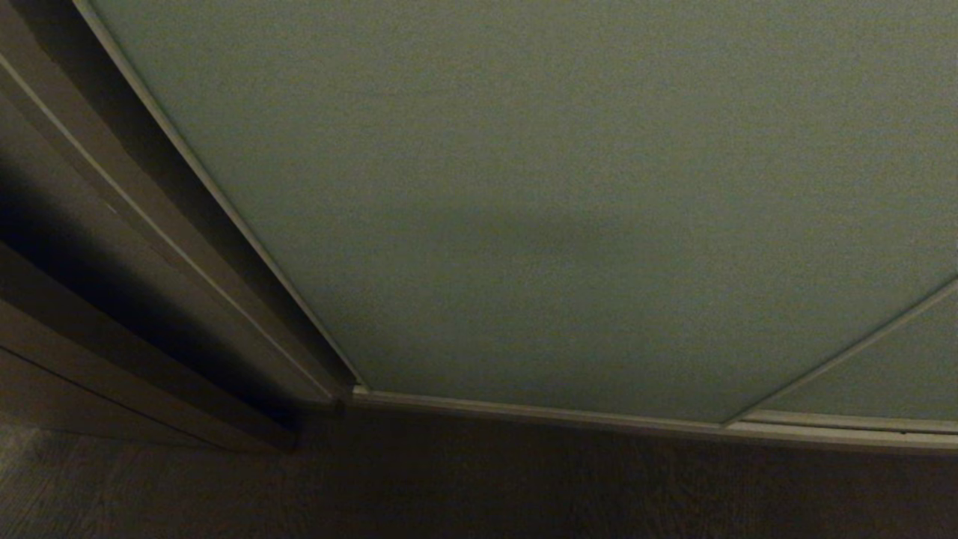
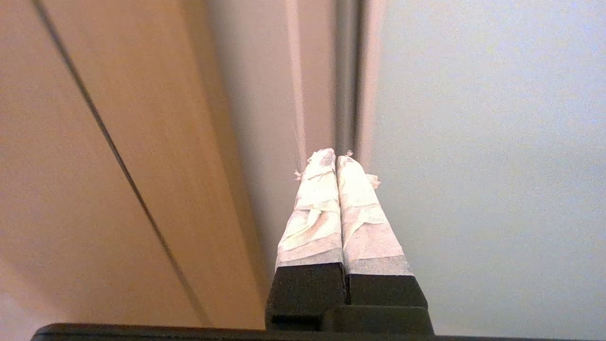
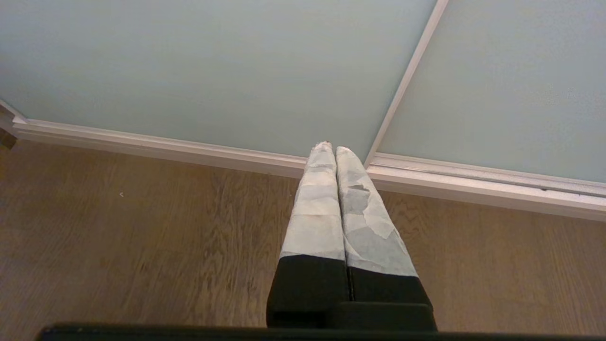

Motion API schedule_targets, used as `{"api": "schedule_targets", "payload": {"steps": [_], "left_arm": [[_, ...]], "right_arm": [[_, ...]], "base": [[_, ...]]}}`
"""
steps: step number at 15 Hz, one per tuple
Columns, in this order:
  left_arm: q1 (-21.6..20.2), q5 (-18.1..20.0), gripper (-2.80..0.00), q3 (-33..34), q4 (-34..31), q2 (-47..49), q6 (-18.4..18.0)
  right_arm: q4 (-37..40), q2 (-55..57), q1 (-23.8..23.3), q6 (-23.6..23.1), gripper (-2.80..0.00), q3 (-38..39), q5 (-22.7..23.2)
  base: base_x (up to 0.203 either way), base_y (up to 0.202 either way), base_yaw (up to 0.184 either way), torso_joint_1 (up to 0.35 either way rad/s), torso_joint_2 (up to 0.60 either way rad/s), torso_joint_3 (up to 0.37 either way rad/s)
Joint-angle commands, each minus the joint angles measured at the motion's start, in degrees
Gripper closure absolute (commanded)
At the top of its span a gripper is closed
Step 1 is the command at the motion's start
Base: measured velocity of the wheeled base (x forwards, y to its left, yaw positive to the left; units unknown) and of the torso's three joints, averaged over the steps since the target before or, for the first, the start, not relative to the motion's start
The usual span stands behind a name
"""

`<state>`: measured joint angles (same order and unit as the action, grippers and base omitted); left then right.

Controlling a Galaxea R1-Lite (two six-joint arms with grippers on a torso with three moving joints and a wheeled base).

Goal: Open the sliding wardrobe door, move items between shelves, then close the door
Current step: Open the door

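Observation:
The sliding wardrobe door fills the head view as a pale grey-green panel with a thin pale frame, standing closed; the items and shelves are hidden behind it. My left gripper is shut with nothing in it, its taped fingertips lined up with the door's framed edge beside the brown panelling. My right gripper is also shut and empty, hanging low over the floor and pointing toward the door's bottom rail. Neither arm shows in the head view.
Dark brown wooden panelling stands left of the door. A second grey-green panel adjoins on the right, past a thin frame strip. A pale bottom rail runs along the wooden floor.

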<state>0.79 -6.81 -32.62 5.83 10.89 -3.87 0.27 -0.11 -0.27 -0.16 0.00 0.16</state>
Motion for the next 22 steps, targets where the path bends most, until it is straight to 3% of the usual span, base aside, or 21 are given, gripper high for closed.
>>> {"api": "schedule_targets", "payload": {"steps": [1,4,8,13,16,19,22], "left_arm": [[0.0,-2.7,0.0,-4.7,11.8,12.8,0.5],[0.0,-5.5,0.0,-7.9,30.8,24.6,1.0],[0.0,-6.0,0.0,-13.4,41.5,35.2,1.3],[-0.1,-6.4,0.0,-21.5,41.3,41.3,1.0],[-0.3,-6.2,0.0,-25.4,35.5,43.1,1.4],[-0.3,-5.9,0.0,-27.4,29.3,45.4,4.3],[-0.4,-5.9,0.0,-28.8,28.3,47.8,5.3]], "right_arm": [[0.0,0.1,0.0,0.0,0.0,0.0,0.0],[0.0,0.0,0.0,0.0,0.0,0.0,0.0],[0.0,0.0,0.0,0.0,0.0,0.0,0.0],[0.0,0.1,0.0,-0.1,0.0,0.0,0.0],[-0.1,0.1,0.0,0.0,0.0,0.0,0.0],[0.0,0.1,0.0,0.0,0.0,0.0,0.0],[0.0,0.1,0.0,0.0,0.0,0.0,0.0]], "base": [[0.0,0.0,0.0,0.0,0.0,0.0],[0.0,0.0,0.0,0.0,0.0,0.0],[0.0,0.0,0.0,0.0,0.0,0.0],[0.0,0.0,0.0,0.0,0.0,0.0],[0.0,0.0,0.0,0.0,0.0,0.0],[0.0,0.0,0.0,0.0,0.0,0.0],[0.0,0.0,0.0,0.0,0.0,0.0]]}}
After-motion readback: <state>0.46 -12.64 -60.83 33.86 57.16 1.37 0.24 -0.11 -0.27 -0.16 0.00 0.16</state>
